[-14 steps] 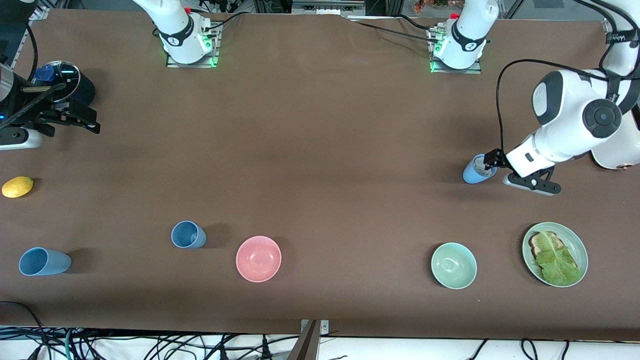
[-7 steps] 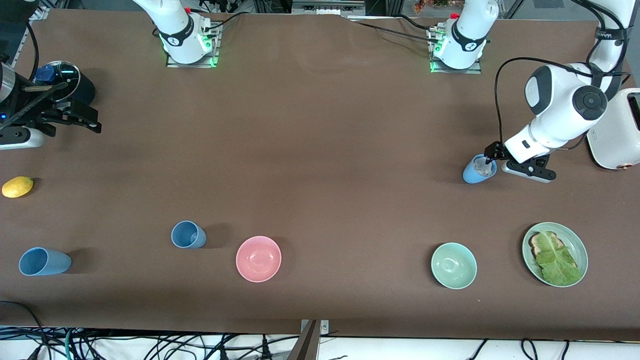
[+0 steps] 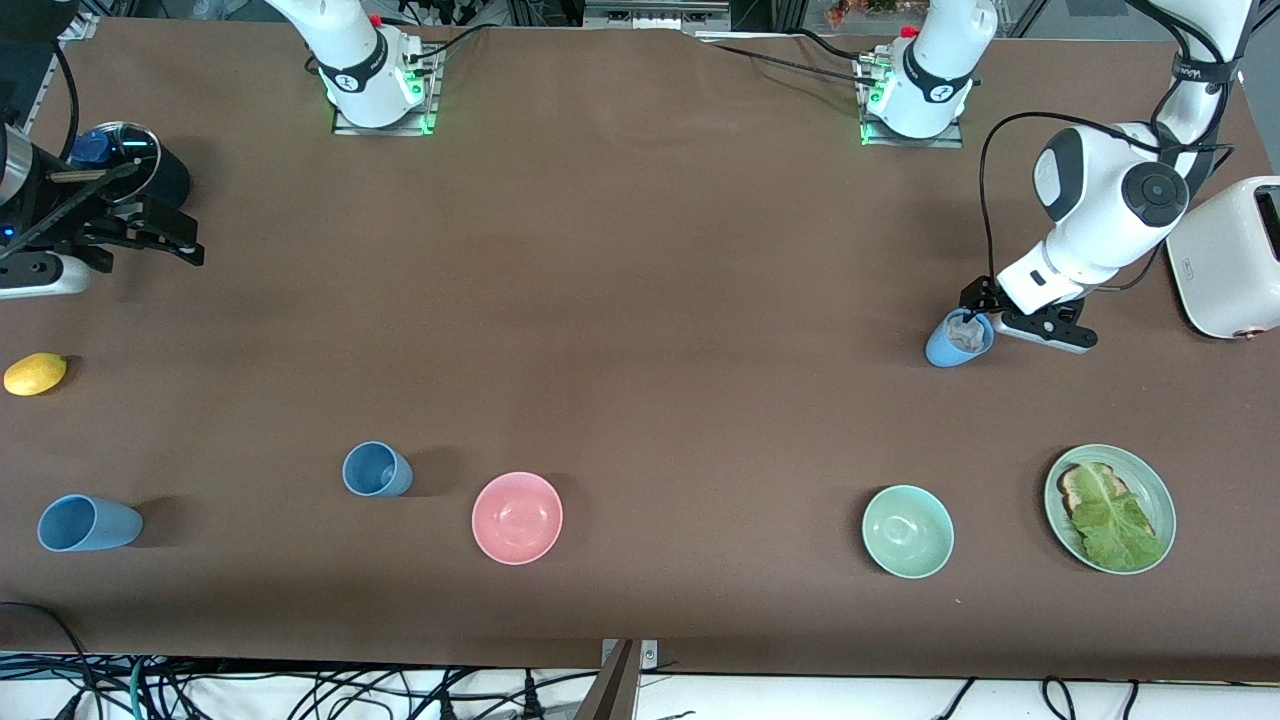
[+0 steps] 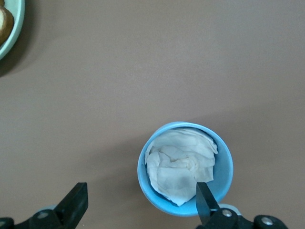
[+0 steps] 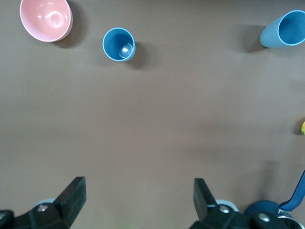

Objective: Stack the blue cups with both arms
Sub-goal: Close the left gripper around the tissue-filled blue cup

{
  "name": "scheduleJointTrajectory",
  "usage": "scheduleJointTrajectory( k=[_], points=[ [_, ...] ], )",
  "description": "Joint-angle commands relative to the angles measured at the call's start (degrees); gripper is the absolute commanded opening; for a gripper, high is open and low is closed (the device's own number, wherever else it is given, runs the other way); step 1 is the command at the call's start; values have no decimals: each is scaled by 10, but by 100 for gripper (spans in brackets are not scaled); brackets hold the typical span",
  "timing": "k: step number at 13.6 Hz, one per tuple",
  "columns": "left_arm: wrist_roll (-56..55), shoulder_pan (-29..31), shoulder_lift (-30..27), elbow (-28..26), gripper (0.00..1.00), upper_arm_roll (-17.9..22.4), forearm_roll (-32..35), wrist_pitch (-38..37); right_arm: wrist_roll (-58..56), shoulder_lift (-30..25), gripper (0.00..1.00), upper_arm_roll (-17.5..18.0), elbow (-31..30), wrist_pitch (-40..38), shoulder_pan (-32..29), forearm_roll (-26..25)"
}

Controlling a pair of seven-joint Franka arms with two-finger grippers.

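Cups of light, stiff plastic await us: our left gripper (image 4: 138, 210), jaws wide and empty, hovers over the paper-stuffed blue cup (image 3: 958, 339), best pinched at its rim, while our right gripper (image 3: 150, 238) waits, equally open, well apart from it.

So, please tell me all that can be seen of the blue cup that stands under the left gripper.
The blue cup is short, tapered and without a handle, of what looks like matte plastic. It stands upright on the brown table, mouth up, toward the left arm's end. Crumpled white paper fills it almost to the rim. The left gripper hangs open over it: one finger shows over the cup's rim, the other over bare table beside the cup. Whether that finger touches the rim, I cannot tell.
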Motion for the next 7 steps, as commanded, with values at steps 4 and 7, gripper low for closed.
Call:
scheduleJointTrajectory(
  k=[4,7],
  points=[
    [8,1,5,-21,100,0,12,47,0,-8,100,1,-1,-6,0,7],
    [7,-2,16,-21,100,0,12,66,0,-8,100,1,-1,-6,0,8]
  ],
)
